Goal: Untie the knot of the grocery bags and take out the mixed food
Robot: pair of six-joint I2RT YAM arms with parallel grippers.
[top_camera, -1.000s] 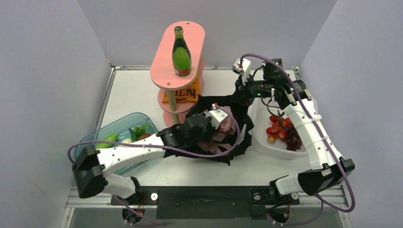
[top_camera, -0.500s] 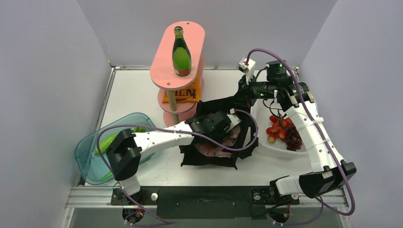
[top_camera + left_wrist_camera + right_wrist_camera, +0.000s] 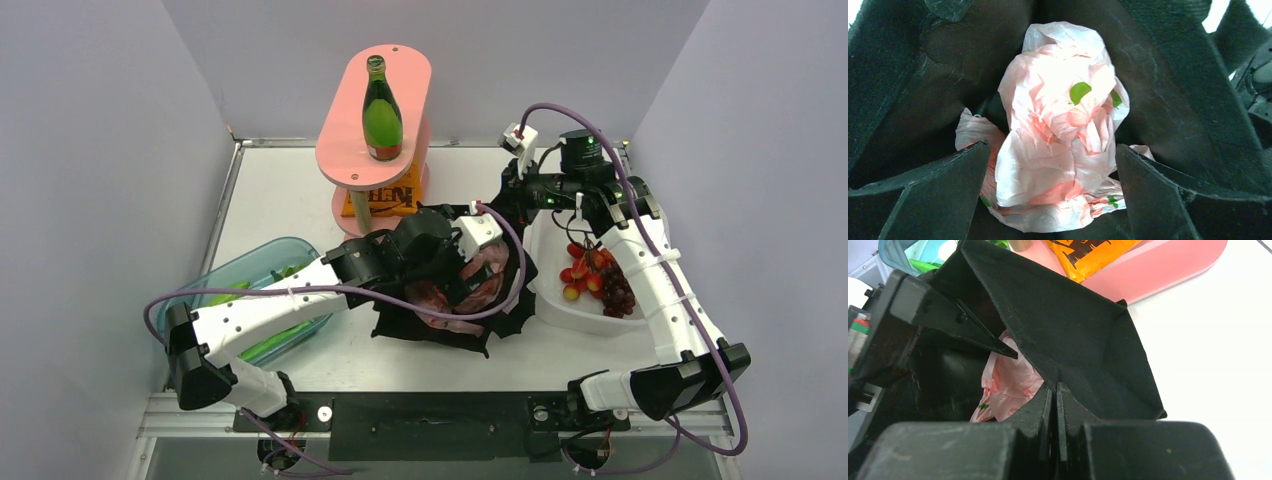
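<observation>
The black tote (image 3: 415,318) sits mid-table with the crumpled pink plastic bag (image 3: 487,272) inside it. My left gripper (image 3: 462,270) hangs over the tote's mouth, open. In the left wrist view its fingers (image 3: 938,190) stand either side of the pink bag (image 3: 1058,125) without touching it. My right gripper (image 3: 1054,390) is shut on the tote's far rim (image 3: 1083,335) and holds it up. A green bottle (image 3: 381,105), an orange snack packet (image 3: 385,200), grapes (image 3: 615,290) and small red and yellow fruits (image 3: 578,272) lie outside the bags.
The bottle stands on top of a pink three-tier stand (image 3: 350,150); the packet lies on its middle shelf. A white tray (image 3: 560,312) at the right holds the fruit. A teal container (image 3: 245,265) at the left holds leafy greens.
My left gripper has gone from shut to open above the pink bag, and its arm has swung about. The tote has shifted a little. The right gripper keeps its hold on the rim.
</observation>
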